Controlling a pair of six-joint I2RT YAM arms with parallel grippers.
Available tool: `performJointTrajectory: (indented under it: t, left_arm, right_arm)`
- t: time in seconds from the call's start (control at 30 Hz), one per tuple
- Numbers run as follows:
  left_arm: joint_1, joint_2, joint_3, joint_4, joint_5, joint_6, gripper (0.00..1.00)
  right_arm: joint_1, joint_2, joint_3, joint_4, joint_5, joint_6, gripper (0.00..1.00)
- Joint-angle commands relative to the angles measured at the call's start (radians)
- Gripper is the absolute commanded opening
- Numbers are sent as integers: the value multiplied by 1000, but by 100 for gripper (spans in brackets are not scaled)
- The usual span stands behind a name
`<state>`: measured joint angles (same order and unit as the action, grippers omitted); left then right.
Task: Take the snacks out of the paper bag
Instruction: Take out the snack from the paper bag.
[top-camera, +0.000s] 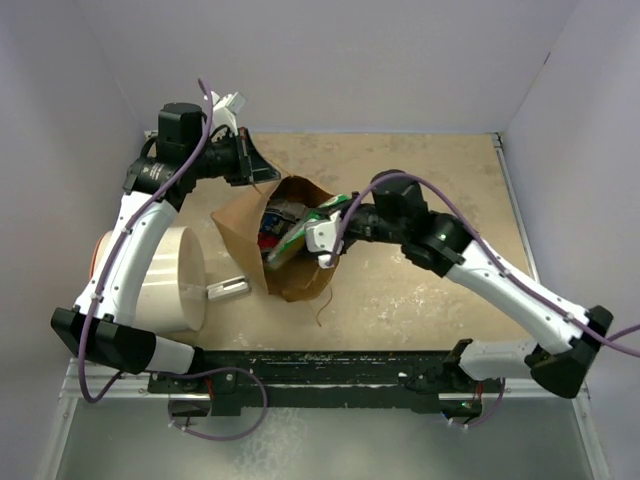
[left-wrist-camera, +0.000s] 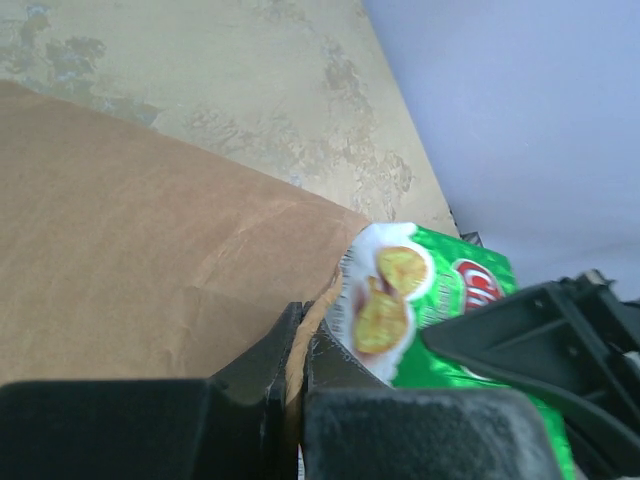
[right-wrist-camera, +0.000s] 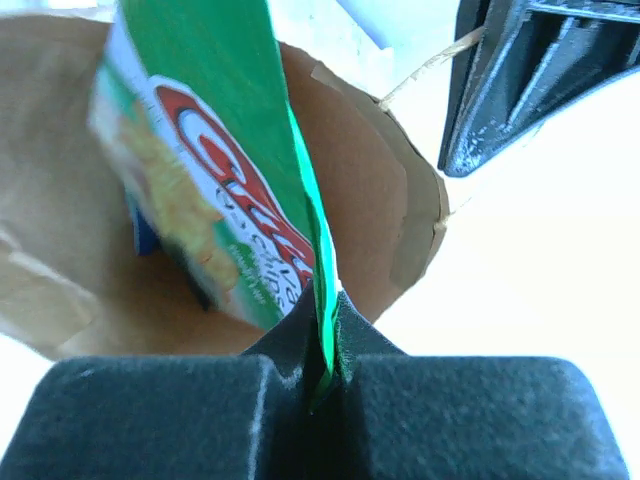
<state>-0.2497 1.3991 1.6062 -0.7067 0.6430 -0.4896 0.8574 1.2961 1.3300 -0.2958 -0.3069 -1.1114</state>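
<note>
Top external view: the paper bag (top-camera: 245, 225) sits mid-table, its open mouth showing more snacks (top-camera: 274, 226), the left gripper (top-camera: 262, 175) at its far rim, the right gripper (top-camera: 322, 238) at the mouth, and a white cylinder (top-camera: 175, 280) and a small white bar (top-camera: 228, 289) to the bag's left. Left wrist view: the jaws are clenched on the bag's brown rim (left-wrist-camera: 300, 330), with the green packet (left-wrist-camera: 440, 300) just beside it. Right wrist view: the jaws are pinched tight on the green packet's edge (right-wrist-camera: 322, 330), and the packet stands partly inside the bag's mouth

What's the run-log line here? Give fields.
left fingers: shut on paper bag rim | right fingers: shut on green packet at bag mouth | other snacks: inside bag
</note>
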Motion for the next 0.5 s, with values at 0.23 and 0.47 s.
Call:
performJointTrajectory:
  t: [0.23,0.47]
  left_arm:
    - [11,31,117,-6,-52,0,0]
    - [12,44,137,-34,-76,17,0]
  right_arm:
    - [5,-249,300,-498,-50,278,0]
    - [5,-397,309,-610,27,511,0]
